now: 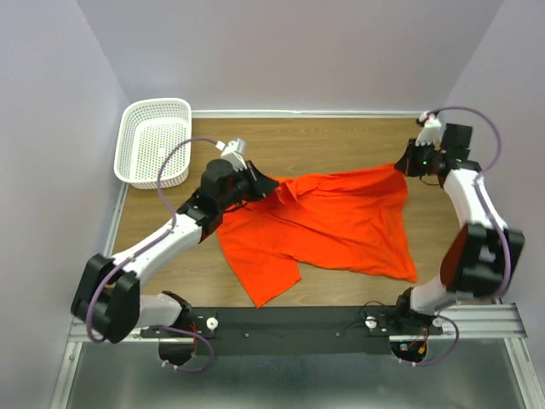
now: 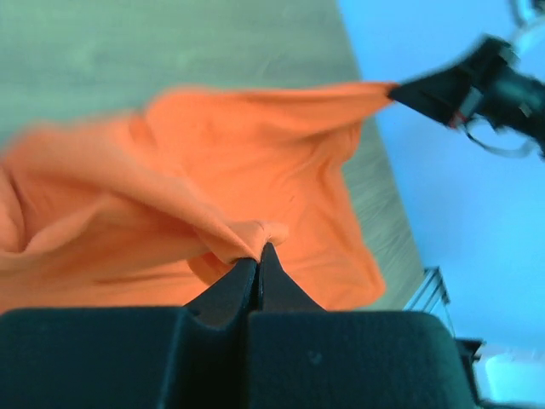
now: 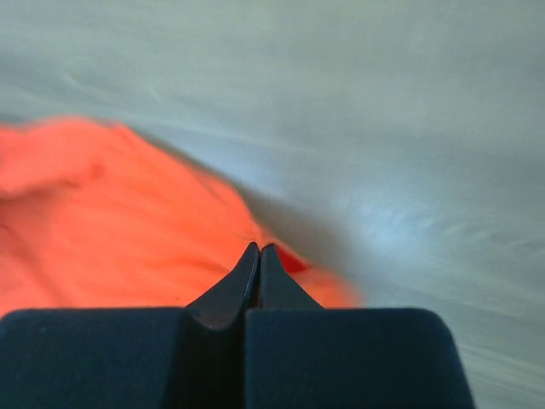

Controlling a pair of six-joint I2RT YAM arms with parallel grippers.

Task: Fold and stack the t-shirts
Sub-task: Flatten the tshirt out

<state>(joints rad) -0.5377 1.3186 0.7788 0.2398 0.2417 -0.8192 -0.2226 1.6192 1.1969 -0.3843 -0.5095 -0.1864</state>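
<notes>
Left claw (image 2: 258, 247) pinches t-shirt (image 1: 332, 217); wooden table (image 1: 341, 141), lilac walls (image 1: 298, 51).

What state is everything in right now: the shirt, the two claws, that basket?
shirt: unfolded, wrinkled, stretched between both claws.
left claw: shut on the shirt.
right claw: shut on the shirt.
basket: upright, empty, apart from the shirt.
</notes>
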